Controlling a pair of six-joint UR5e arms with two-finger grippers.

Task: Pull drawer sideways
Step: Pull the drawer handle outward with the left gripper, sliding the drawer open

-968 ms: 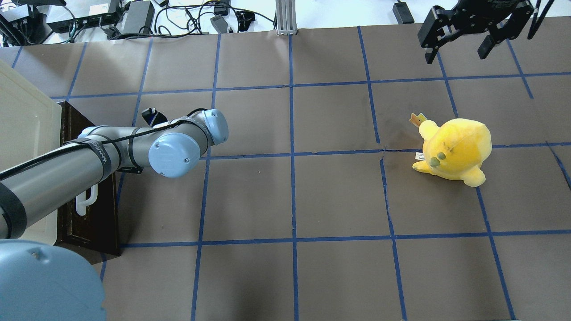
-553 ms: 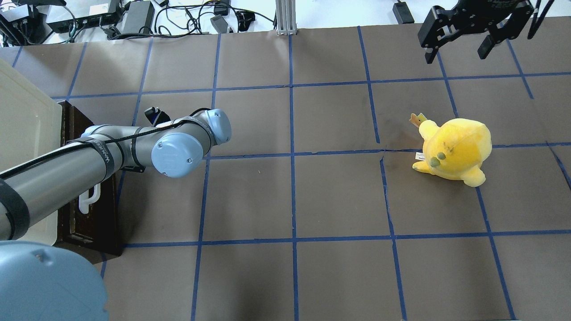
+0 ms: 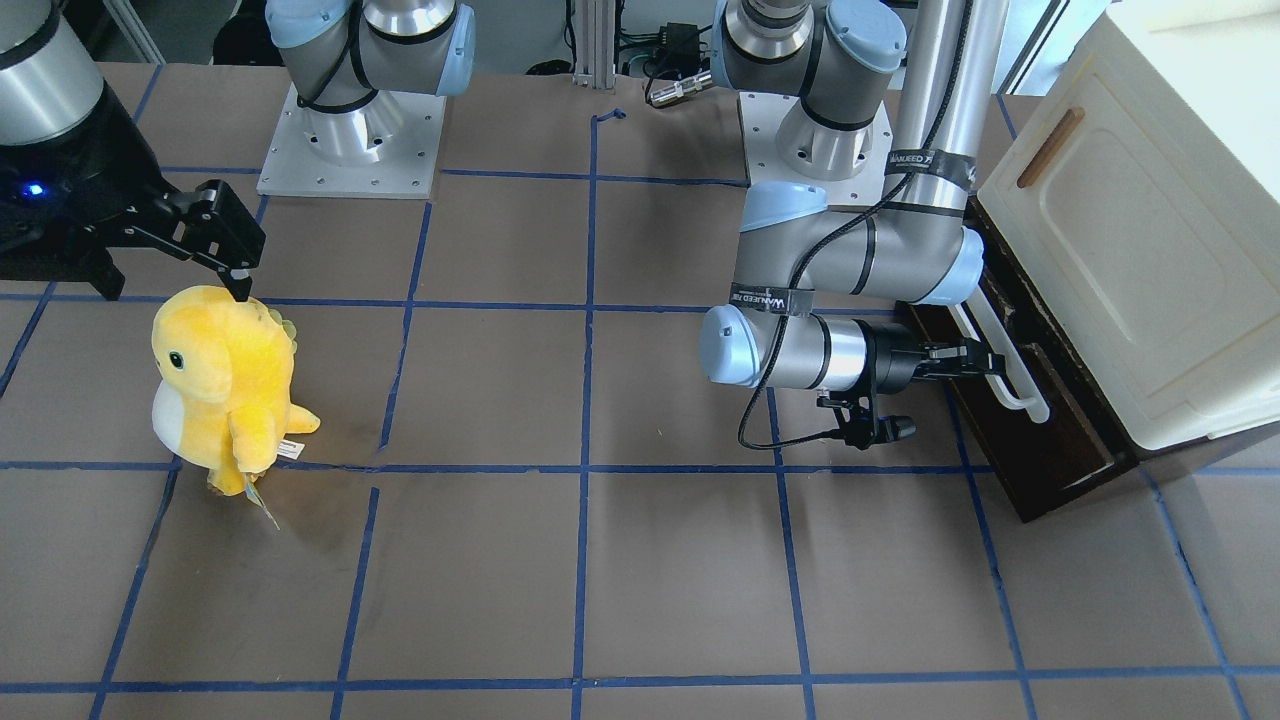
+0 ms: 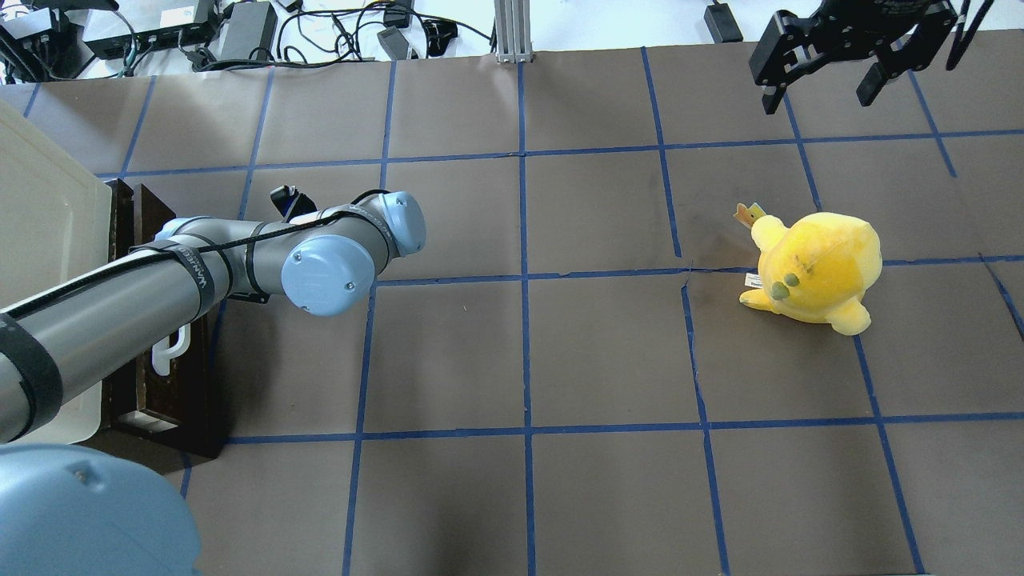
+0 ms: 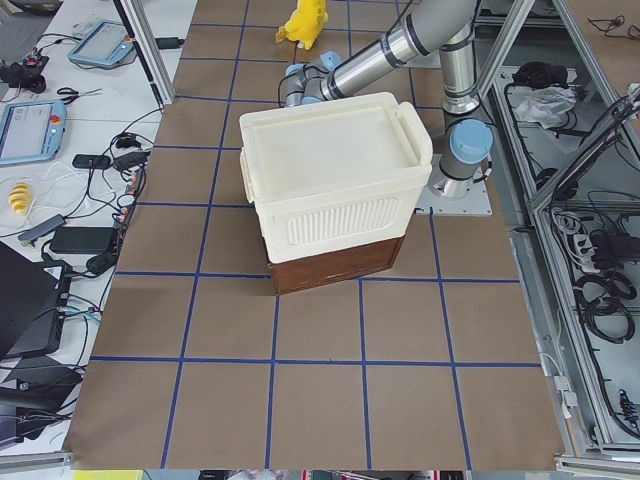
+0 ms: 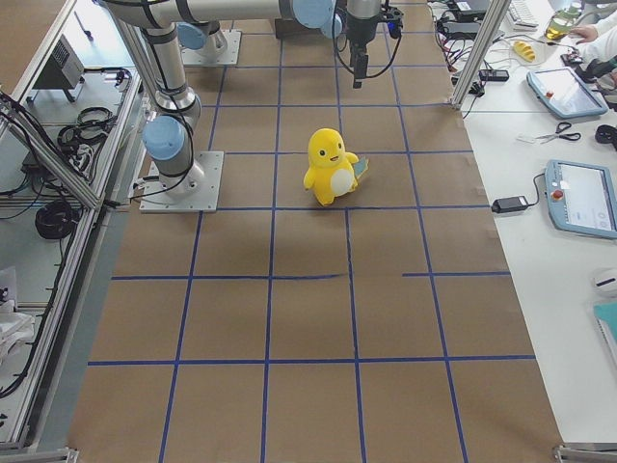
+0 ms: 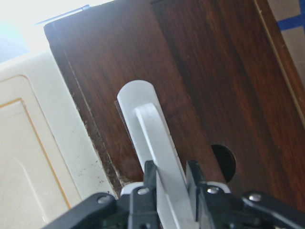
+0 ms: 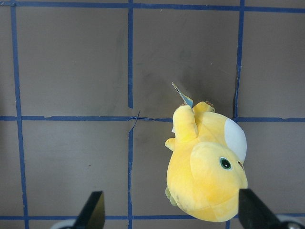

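There is one wide, flat drawer with a dark brown wooden front (image 3: 1050,440). It has one long white bar handle (image 3: 1020,388). One cream plastic cabinet (image 3: 1130,250) sits on top of it. There is also one yellow plush toy (image 3: 225,375), and there are two claws.

The drawer is at the robot's left end of the brown worktop (image 3: 600,560), and it sticks out a little. Its long side runs from the robot's side to the far side. Its front faces the toy.

The left claw (image 7: 170,172) pinches the handle. The right claw (image 4: 820,96) hangs up high near the toy, spread wide and holding nothing.
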